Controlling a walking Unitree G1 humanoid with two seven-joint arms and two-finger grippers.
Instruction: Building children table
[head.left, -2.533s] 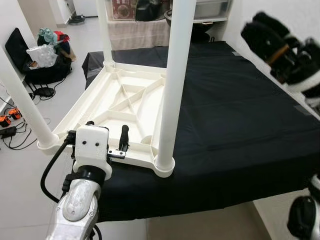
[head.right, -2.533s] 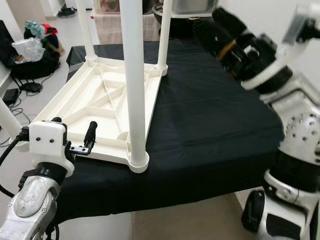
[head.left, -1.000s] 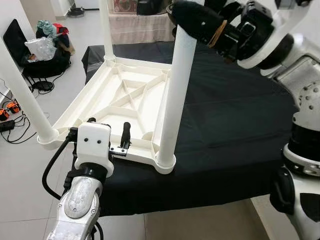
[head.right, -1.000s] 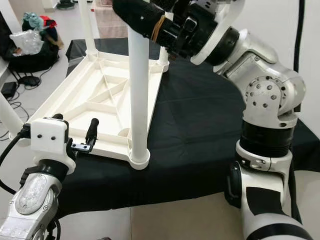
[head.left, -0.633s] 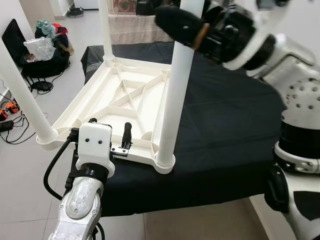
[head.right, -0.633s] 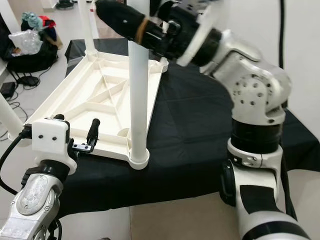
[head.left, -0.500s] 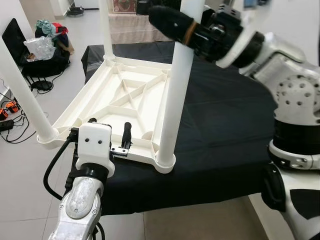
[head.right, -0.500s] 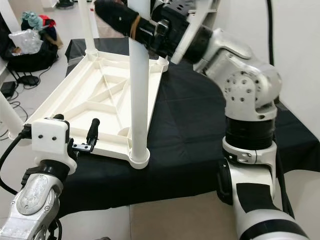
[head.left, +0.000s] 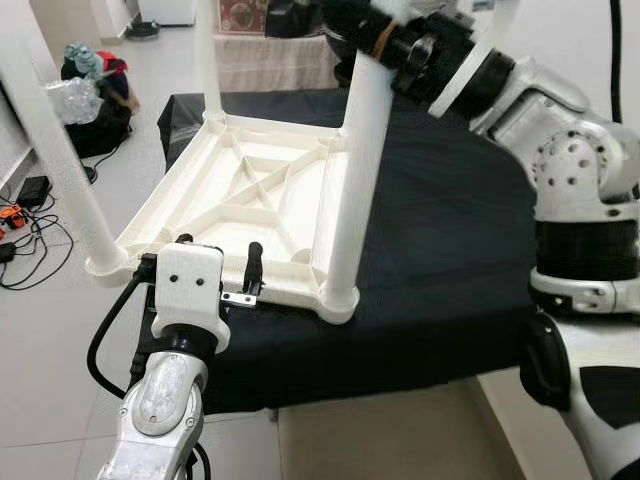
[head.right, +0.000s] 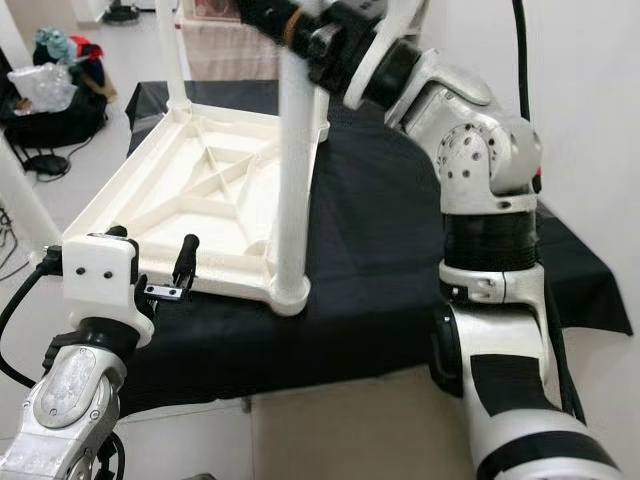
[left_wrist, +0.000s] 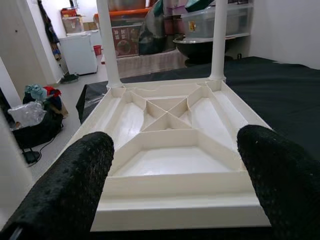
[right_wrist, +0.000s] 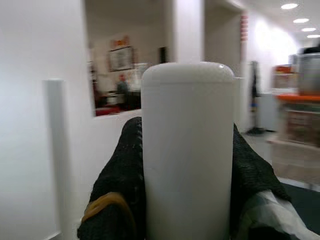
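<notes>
On the black-draped bench (head.left: 450, 230) the white plastic children's table (head.left: 265, 205) lies upside down, legs up, likely light, stiff and slick: right gripper (right_wrist: 185, 165) clenched round the near-right leg (head.left: 352, 190) near its top, left gripper (left_wrist: 175, 165) spread wide, empty, at the near rim.

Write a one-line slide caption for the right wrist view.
Right gripper clamped around the rounded top of a white table leg, black fingers on both sides.
</notes>
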